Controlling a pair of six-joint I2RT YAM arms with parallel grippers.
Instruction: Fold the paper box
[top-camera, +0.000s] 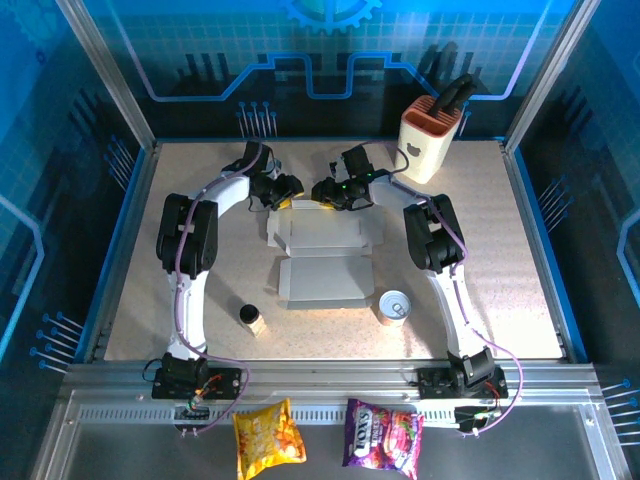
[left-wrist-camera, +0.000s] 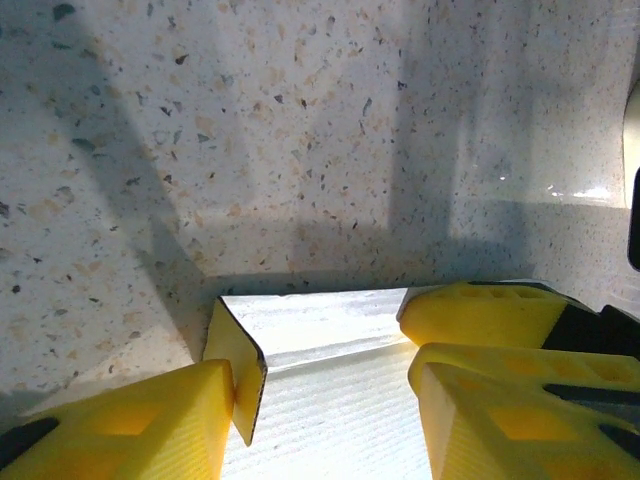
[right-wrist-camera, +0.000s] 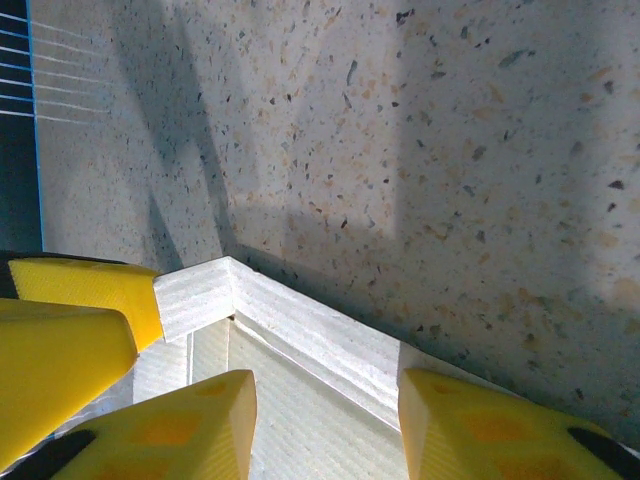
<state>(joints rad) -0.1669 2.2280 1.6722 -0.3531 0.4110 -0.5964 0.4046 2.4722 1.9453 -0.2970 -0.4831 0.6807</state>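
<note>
The paper box (top-camera: 322, 262) is laid open and flat at the middle of the table (top-camera: 520, 250), grey-white side up, with its far edge under the 2 grippers. The left gripper (top-camera: 284, 198) is set near the box's far left corner. In the left wrist view its jaws are seen partly open, with 1 finger (left-wrist-camera: 130, 425) touching the yellow outside of a small upright flap (left-wrist-camera: 238, 365) and the other over the white inside; nothing is clamped. The right gripper (top-camera: 326, 198) is placed just beside it along the same far edge. In the right wrist view its jaws are held partly apart astride a raised folded wall (right-wrist-camera: 310, 325) of the box, and whether that wall is pinched cannot be told. A tin can (top-camera: 396, 306) is stood near the box's near right corner, a small dark-topped container (top-camera: 250, 316) off its near left corner, and a cream knife block (top-camera: 430, 140) at the far right.
</note>
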